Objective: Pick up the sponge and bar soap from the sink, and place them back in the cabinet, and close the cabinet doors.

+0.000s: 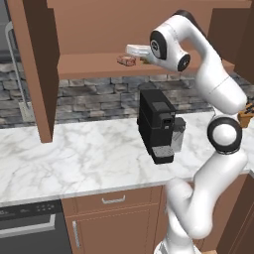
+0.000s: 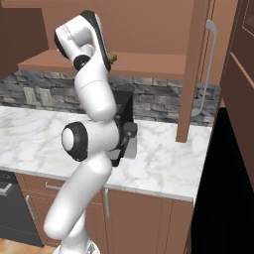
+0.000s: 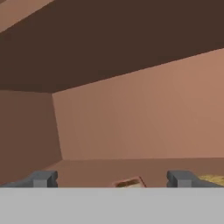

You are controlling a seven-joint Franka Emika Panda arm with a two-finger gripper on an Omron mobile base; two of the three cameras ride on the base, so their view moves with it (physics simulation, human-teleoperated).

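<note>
bar soap point(image 3: 129, 183) | I see it on the cabinet point(image 3: 131, 118) shelf, just under and between the fingers | tool point(image 3: 112, 180) spread wide, holding nothing | sponge point(image 3: 213, 179) beside right finger

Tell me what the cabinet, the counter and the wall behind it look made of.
The cabinet: probably wood or wood-look board, flat matte brown with no visible grain. The counter: looks like polished marble or an imitation, white with grey veining. The back wall: apparently rough stacked stone, uneven grey blocks with dark joints. All is rendered, so these are only appearances.
</note>
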